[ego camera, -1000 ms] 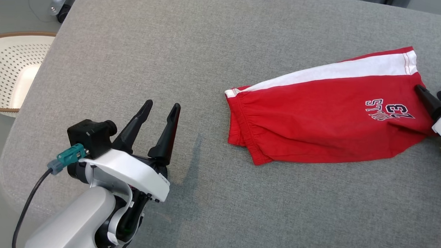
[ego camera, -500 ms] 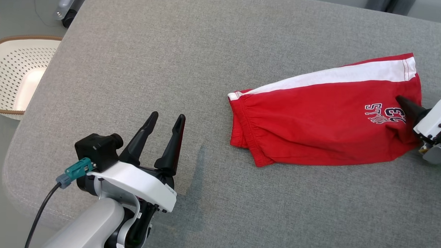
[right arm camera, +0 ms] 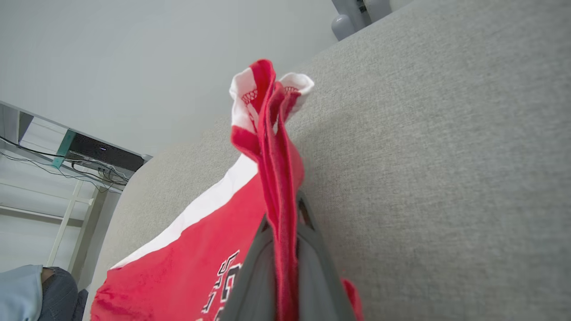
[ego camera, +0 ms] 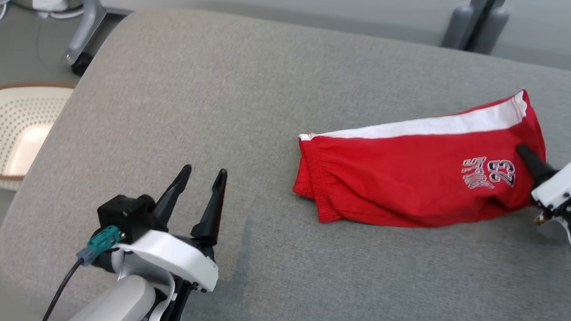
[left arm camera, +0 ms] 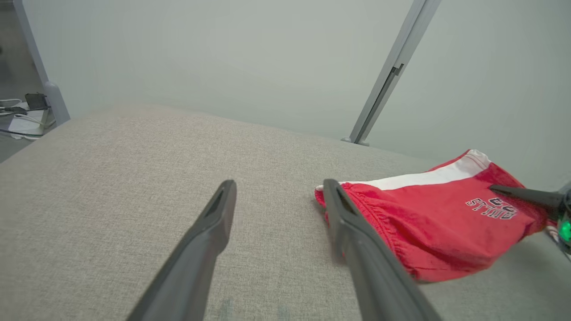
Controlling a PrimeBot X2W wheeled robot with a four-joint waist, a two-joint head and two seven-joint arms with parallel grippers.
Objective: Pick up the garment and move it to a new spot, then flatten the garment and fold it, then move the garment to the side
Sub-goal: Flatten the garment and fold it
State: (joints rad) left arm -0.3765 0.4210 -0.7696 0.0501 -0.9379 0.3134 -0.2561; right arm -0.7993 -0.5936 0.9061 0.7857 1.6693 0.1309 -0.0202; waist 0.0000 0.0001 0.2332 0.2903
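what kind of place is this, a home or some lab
Most likely a lab or test room, not a home. The red shorts lie on a bare grey upholstered platform. A metal stand on a caster stands beside it, and a black equipment box sits on a wired rack.

The left arm [ego camera: 119, 302] has a rounded, pale grey forearm and a curved white wrist shell [ego camera: 168, 256] dotted with small dark screws [ego camera: 194, 285]. A boxy black camera [ego camera: 122, 212] sits on it, with a teal plug [ego camera: 103, 239] and a dark cable [ego camera: 57, 290]. Its jaws are two long, black, tapering fingers [ego camera: 211, 210]. The right wrist [ego camera: 558, 182] is white, with a green light [left arm camera: 565, 230].
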